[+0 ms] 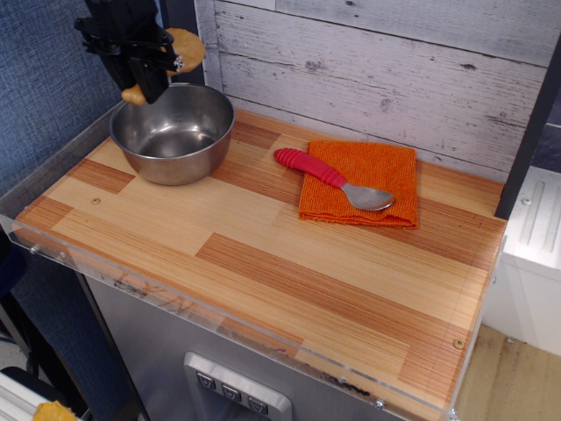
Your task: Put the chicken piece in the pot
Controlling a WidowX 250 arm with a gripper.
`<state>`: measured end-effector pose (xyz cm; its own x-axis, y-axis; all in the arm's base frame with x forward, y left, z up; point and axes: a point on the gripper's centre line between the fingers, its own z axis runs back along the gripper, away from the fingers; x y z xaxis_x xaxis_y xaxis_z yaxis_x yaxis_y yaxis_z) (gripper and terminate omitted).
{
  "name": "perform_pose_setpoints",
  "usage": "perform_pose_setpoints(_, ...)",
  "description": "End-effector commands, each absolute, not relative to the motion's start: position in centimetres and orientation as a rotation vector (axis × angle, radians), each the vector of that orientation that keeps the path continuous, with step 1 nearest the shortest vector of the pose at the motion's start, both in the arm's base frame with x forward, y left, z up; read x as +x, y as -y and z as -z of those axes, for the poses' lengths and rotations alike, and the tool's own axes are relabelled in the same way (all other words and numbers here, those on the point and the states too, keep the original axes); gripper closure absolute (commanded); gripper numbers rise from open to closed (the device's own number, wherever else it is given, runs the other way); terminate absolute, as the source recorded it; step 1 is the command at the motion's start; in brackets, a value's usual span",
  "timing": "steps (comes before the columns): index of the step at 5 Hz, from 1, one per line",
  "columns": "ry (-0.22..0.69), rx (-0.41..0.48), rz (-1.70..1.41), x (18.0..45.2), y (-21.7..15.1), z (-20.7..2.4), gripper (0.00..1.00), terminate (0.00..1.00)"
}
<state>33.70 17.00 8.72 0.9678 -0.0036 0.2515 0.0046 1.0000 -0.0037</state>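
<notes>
The black claw [145,61] is clamped on the chicken drumstick [182,50], held tilted in the air above the steel pot's [172,133] back-left rim, near the counter's [263,254] left edge. Open wood lies in front.

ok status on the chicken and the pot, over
Gripper shut on chicken piece, held above the pot's far-left rim. Pot holds nothing. Nothing in the way; spoon lies apart on cloth.

Lighting: even, bright, diffuse, apparently from above. Shadows: soft, short. Glare: mild highlights inside the pot [172,132]. Focus: fairly sharp; the dark gripper [140,66] showed little detail.
</notes>
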Motion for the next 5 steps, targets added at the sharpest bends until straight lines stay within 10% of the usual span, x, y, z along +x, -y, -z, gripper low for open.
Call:
perform_pose_setpoints(1, 0.232, 0.021, 0.039, 30.2, -18.0, -7.5, 1.00, 0.00)
perform_pose_setpoints(5, 0.246, 0.015, 0.063, 31.4, -17.1, -6.4, 1.00, 0.00)
